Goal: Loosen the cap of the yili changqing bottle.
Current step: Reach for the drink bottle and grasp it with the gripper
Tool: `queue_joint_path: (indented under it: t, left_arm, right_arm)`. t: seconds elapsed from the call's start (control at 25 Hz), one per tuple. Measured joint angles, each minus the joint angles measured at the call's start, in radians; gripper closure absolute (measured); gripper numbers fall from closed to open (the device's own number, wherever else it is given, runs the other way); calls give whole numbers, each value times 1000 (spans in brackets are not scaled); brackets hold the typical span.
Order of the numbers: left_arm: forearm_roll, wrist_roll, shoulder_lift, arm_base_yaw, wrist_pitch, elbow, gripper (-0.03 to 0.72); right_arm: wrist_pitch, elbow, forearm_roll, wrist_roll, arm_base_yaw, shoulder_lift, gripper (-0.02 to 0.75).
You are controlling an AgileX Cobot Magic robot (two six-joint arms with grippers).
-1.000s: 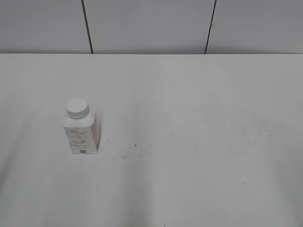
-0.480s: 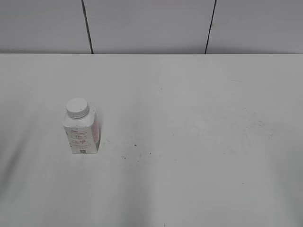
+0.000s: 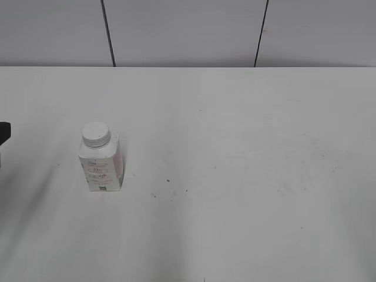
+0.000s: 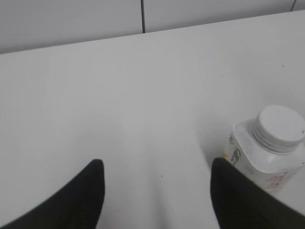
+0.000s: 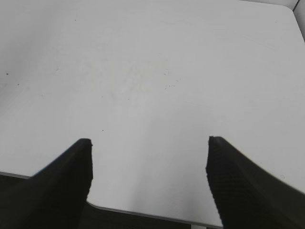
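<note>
The yili changqing bottle (image 3: 101,167) stands upright on the left part of the white table, small and white with pink-red print. Its ribbed white cap (image 3: 96,134) sits on the neck. In the left wrist view the bottle (image 4: 259,157) and its cap (image 4: 280,128) are at the right edge, just beyond my right finger. My left gripper (image 4: 156,167) is open and empty over bare table to the bottle's left; a dark tip of it shows at the left edge of the exterior view (image 3: 3,133). My right gripper (image 5: 148,143) is open and empty near the table's front edge.
The white table (image 3: 235,176) has a few small dark specks near its middle. A grey panelled wall (image 3: 188,29) runs along the back edge. The table's near edge and rounded corner show in the right wrist view (image 5: 143,213).
A dark part of my left gripper has come into the exterior view at the left edge. The bottle has not moved.
</note>
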Motion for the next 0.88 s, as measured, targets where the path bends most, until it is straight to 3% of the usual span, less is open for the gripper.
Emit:
queue_joint_path:
  t: [0.32,0.52,0.68,0.88]
  left_arm:
    - [126,-18,152,56,-98,0,251]
    - [306,-216,280,203,-293,0,281]
    - [587,-395,385,352,-515,-1,288]
    - [1119,-550,543,513,-827,-103,291]
  right_arm:
    - [0,0,0,0,0,0,152]
    - [0,0,0,0,0,0,152]
    - [0,0,0,0,0,0,152]
    - [0,0,0,0,0,0,152]
